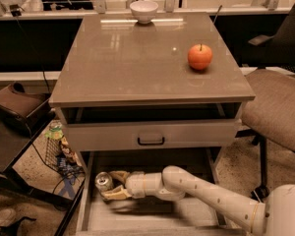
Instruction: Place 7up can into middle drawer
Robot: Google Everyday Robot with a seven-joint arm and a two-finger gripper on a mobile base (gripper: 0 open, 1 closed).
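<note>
**Cabinet, grey-beige:** flat glossy surface (123, 63) on top, with drawers below.

**Office chair** (278, 107)**:** brown padded seat, at 3 o'clock from the cabinet, just beside its corner.

**Robot arm** (211, 195)**:** white and jointed. It enters from the 5 o'clock corner and reaches leftward across the pulled-out drawer.

**Middle drawer** (137, 219)**:** wide and shallow, drawn out toward the viewer at the foot of the cabinet. Its bare floor shows in front of the arm.

**Drawer front** (103, 135)**:** pale, with a black handle (151, 141). It sits above the middle drawer and stands slightly out from the cabinet.

**Wire basket** (56, 149)**:** on the floor at 9 o'clock from the cabinet, holding assorted small items.

**Bowl** (143, 11)**:** white, upright, at 12 o'clock on the surface near the far edge.

**Apple** (200, 57)**:** orange-red, stem up, at 2 o'clock on the surface, well apart from the bowl.

**Hand** (109, 184)**:** inside the middle drawer, low over its floor in the left rear part. Its two yellowish fingers (119, 175) are spread and point toward 9 o'clock.

**7up can** (103, 181)**:** upright with its silvery top showing, in the middle drawer near the left wall. It stands at the tips of the spread fingers; whether they touch it cannot be told.
</note>
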